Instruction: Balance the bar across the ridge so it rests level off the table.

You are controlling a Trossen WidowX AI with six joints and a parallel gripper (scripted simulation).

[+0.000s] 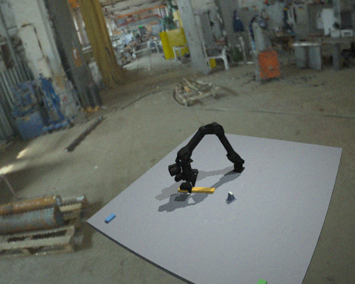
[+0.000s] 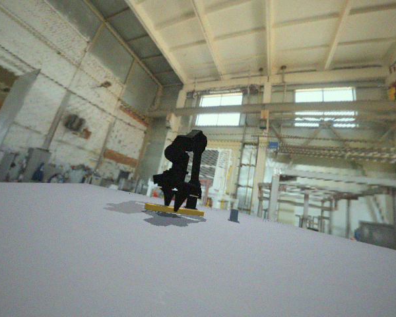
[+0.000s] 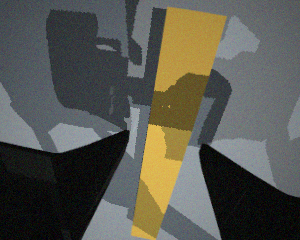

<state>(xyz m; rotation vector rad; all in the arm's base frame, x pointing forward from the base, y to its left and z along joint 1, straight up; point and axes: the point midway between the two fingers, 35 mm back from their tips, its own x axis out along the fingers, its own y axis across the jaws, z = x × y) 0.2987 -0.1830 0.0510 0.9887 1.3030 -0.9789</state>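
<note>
A yellow bar (image 1: 203, 190) (image 2: 191, 211) (image 3: 190, 45) lies flat on the grey table top (image 1: 263, 238) (image 2: 191, 266). The small blue-grey ridge (image 1: 230, 197) (image 2: 233, 215) stands apart from it, to its right in the top and exterior views; the wrist view does not show it. My gripper (image 1: 190, 188) (image 2: 171, 208) (image 3: 164, 141) is open, pointing down low over the bar. In the wrist view one fingertip is on each side of the bar, with a gap at both sides. The fingers hide part of the bar in the top and exterior views.
A blue block (image 1: 110, 218) lies near the table's left corner in the top view. A green block (image 1: 261, 281) is partly cut off at that view's bottom edge. The arm's base (image 1: 238, 168) stands behind the bar and ridge.
</note>
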